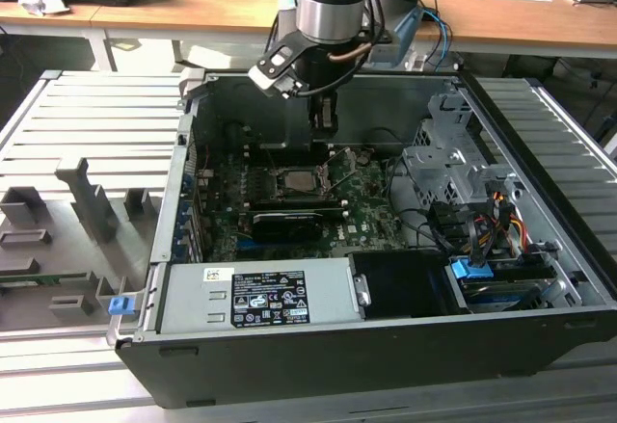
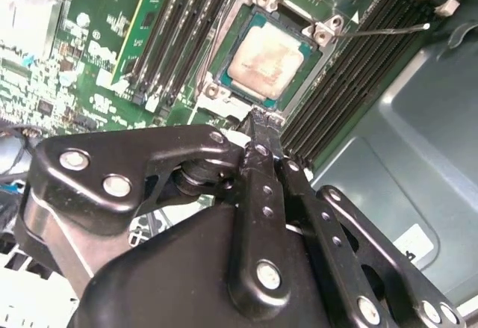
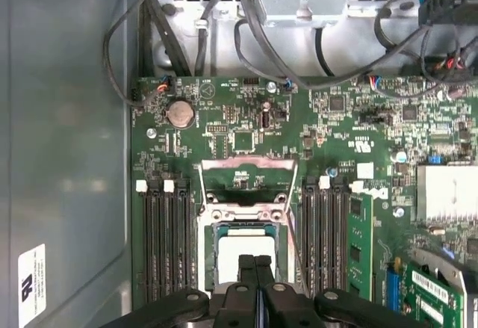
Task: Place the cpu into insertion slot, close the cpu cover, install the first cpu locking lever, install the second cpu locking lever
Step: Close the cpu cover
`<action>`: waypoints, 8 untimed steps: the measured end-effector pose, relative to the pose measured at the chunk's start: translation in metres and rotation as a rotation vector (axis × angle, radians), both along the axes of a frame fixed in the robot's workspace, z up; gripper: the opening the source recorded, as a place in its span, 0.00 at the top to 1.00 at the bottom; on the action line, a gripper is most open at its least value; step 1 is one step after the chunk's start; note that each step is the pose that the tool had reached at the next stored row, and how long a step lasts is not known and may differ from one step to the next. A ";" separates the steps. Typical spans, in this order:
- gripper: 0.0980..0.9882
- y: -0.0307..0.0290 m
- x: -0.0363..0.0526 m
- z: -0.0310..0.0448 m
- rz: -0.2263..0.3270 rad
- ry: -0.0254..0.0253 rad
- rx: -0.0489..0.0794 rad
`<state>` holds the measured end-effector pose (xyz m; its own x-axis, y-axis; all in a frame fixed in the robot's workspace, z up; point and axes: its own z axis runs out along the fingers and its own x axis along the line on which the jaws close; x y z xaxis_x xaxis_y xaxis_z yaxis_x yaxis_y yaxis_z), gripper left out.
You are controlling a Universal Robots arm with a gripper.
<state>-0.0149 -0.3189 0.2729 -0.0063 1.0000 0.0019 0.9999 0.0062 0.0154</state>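
The open black metal computer case (image 1: 386, 365) holds a green motherboard (image 1: 371, 213), and above it hangs the black gripper (image 3: 256, 263), its 2 fingers pressed together on nothing, tips just over the near edge of the socket. The thin silver frame of the cpu cover (image 3: 246, 165) is tipped up off the square dark insertion slot (image 3: 212, 253). The small silver-grey square cpu (image 2: 265, 59) lies flat inside that slot.

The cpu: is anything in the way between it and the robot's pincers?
Nothing visible is. In the second wrist view the cpu lies with its silver top bare, and the shut gripper hangs just off one edge of it, with only open air between them.
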 end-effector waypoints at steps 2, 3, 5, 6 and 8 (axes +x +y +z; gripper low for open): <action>0.99 0.0000 0.0019 0.0000 0.013 0.0000 0.000; 0.99 0.0000 0.0023 0.0000 0.014 0.0000 0.000; 0.99 0.0000 0.0031 0.0000 0.014 0.0001 0.000; 0.99 0.0000 0.0037 0.0000 0.014 0.0001 0.000; 0.99 0.0000 0.0048 0.0000 0.014 0.0001 0.000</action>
<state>-0.0101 -0.3189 0.2729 -0.0204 0.9998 0.0019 0.9997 0.0204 0.0153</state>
